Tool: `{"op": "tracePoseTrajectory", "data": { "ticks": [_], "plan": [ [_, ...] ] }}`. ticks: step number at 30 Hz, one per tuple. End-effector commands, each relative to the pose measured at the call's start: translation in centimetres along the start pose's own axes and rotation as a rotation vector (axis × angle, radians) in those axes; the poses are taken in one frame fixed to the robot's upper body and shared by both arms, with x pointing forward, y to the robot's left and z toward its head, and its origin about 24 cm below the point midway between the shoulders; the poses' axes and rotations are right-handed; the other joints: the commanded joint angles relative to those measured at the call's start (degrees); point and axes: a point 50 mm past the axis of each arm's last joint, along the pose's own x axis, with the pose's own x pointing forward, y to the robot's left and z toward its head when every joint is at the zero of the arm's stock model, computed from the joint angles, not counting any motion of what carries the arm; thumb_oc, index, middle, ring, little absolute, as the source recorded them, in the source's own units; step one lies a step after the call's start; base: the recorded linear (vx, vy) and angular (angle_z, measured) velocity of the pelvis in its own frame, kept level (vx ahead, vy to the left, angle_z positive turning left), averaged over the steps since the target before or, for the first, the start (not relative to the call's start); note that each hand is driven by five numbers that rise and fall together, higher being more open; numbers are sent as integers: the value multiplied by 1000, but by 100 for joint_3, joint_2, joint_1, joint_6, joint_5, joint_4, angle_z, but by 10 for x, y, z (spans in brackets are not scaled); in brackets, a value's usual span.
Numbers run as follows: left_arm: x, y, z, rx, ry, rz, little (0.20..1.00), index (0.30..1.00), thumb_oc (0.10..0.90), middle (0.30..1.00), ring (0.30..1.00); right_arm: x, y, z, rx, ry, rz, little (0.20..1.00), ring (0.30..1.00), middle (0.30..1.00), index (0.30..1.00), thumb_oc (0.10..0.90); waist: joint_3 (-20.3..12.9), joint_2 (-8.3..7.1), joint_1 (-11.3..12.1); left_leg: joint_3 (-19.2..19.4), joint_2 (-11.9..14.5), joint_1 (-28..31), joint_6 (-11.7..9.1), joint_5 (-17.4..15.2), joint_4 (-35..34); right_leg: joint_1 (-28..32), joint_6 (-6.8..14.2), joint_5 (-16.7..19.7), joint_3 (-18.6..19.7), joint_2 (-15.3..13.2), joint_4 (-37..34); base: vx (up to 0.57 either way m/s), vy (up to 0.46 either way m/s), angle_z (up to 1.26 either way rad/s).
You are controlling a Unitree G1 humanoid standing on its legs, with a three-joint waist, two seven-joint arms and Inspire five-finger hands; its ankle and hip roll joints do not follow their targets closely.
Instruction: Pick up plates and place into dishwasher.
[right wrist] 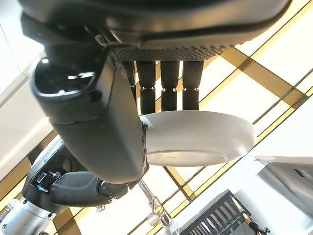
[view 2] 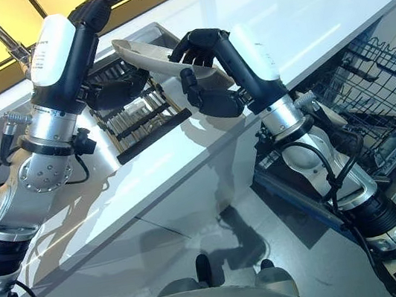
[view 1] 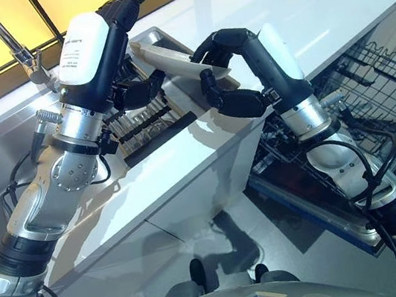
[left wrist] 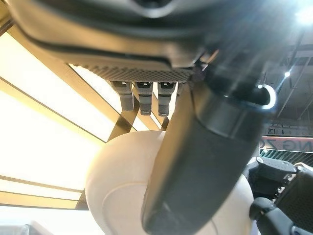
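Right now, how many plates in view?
1. The plate is held above the sink rack by the right robot hand. More may be hidden in the dishwasher rack.

text: small print on left arm cover point(view 1: 81, 48) | illegible

left hand point(view 1: 145, 90) — raised, fingers spread | right hand point(view 1: 228, 76) — raised, fingers curled
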Motion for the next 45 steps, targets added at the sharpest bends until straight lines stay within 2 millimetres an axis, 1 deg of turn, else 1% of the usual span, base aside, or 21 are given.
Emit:
{"op": "tracePoseTrajectory", "data": {
  "ticks": [1, 6, 12, 18, 19, 23, 24, 29, 31, 32, 34, 35, 37, 38, 39, 43, 45],
  "plan": [
    [25, 73, 13, 150, -121, 370, 900, 900, 800, 900, 900, 11, -16, 11, -24, -98, -49, 200, 300, 300, 300, 100, -798, -73, 14, 36, -573, 179, 114, -759, 5, -528, 223, 266, 4, 354, 160, 0, 0, 0],
    [24, 80, 7, 167, -92, 407, 900, 900, 800, 900, 900, 11, -17, 8, -38, -92, -43, 200, 300, 300, 300, 100, -824, -81, 33, 63, -557, 171, 105, -739, 5, -528, 218, 283, 3, 347, 127, 0, 0, 0],
    [17, 84, 0, 163, -61, 416, 900, 900, 800, 900, 900, 8, -25, 4, -69, -72, -105, 200, 300, 300, 300, 100, -818, -78, 61, 60, -542, 193, 111, -754, 8, -521, 209, 256, 7, 342, 145, 0, 0, 0],
    [10, 83, -3, 199, -38, 364, 900, 900, 800, 900, 900, 4, -42, 1, -137, -65, -217, 200, 300, 300, 300, 100, -800, -70, 86, 23, -528, 217, 114, -773, 29, -496, 194, 208, -5, 355, 190, 0, 0, 0],
    [7, 82, -6, 204, -21, 351, 900, 900, 800, 900, 900, 3, -49, 0, -164, -66, -257, 200, 300, 300, 300, 100, -795, -70, 92, 1, -521, 225, 122, -787, 45, -496, 185, 179, 3, 360, 229, 0, 0, 0],
    [3, 81, -17, 198, 40, 319, 900, 900, 800, 900, 900, 0, -67, -4, -233, -62, -355, 200, 300, 300, 300, 100, -771, -68, 110, -35, -513, 244, 140, -810, 77, -491, 163, 121, -11, 376, 307, 0, 0, 0],
    [0, 80, -23, 196, 75, 303, 900, 900, 800, 900, 900, -1, -77, -5, -269, -66, -409, 200, 300, 300, 300, 100, -758, -69, 108, -45, -510, 263, 147, -824, 87, -477, 150, 103, -15, 388, 324, 0, 0, 0],
    [-9, 72, -39, 164, 168, 243, 900, 900, 800, 900, 900, -11, -102, -5, -367, -76, -537, 200, 300, 300, 300, 100, -754, -70, 60, -51, -516, 299, 168, -843, 77, -457, 147, 77, -21, 415, 349, 37, -9, -2],
    [-11, 70, -43, 158, 189, 228, 900, 900, 800, 900, 900, -14, -108, -6, -394, -72, -564, 200, 300, 300, 300, 100, -755, -73, 49, -52, -520, 305, 173, -841, 71, -455, 145, 74, -22, 421, 354, 38, -5, -1],
    [-14, 67, -47, 150, 215, 211, 900, 900, 800, 900, 900, -17, -116, -6, -426, -71, -604, 200, 300, 300, 300, 100, -762, -77, 34, -61, -525, 309, 180, -840, 59, -455, 144, 68, -20, 433, 358, 45, -5, 0],
    [-17, 65, -52, 138, 242, 202, 900, 900, 800, 900, 900, -20, -125, -6, -462, -70, -647, 200, 300, 300, 300, 100, -765, -74, 11, -64, -527, 309, 183, -836, 41, -459, 139, 64, -23, 445, 362, 23, -3, 0],
    [-17, 64, -53, 137, 247, 198, 900, 900, 800, 900, 900, -21, -127, -6, -470, -69, -658, 200, 300, 300, 300, 100, -764, -74, 11, -64, -527, 311, 183, -836, 38, -459, 139, 65, -25, 446, 362, 31, -4, -1],
    [-20, 61, -59, 122, 288, 184, 900, 900, 800, 900, 900, -25, -136, -5, -495, -67, -711, 200, 300, 300, 300, 100, -769, -77, -14, -56, -527, 319, 182, -839, 23, -452, 142, 67, -30, 458, 349, 19, -3, -1],
    [-23, 56, -65, 107, 326, 166, 900, 900, 800, 900, 900, -27, -142, -5, -510, -58, -755, 200, 300, 300, 300, 100, -771, -84, -42, -43, -524, 322, 180, -844, 24, -451, 143, 62, -22, 467, 349, 0, 0, 0],
    [-24, 55, -67, 101, 337, 163, 900, 900, 800, 900, 900, -28, -145, -6, -516, -53, -767, 200, 300, 300, 300, 100, -772, -85, -47, -40, -522, 323, 180, -845, 24, -450, 143, 60, -20, 469, 349, 33, -9, 0],
    [-35, 42, -83, 95, 425, 122, 900, 900, 800, 900, 900, -41, -162, -11, -539, 4, -849, 200, 300, 300, 300, 100, -771, -94, -110, -3, -506, 317, 189, -840, 25, -471, 141, 45, 12, 488, 379, 26, -7, 0],
    [-39, 39, -89, 95, 457, 107, 900, 900, 800, 900, 900, -48, -168, -16, -545, 47, -863, 200, 300, 300, 300, 100, -772, -99, -151, 30, -497, 316, 193, -840, 29, -491, 139, 38, 25, 495, 404, 39, -5, -1]
  ]
}}
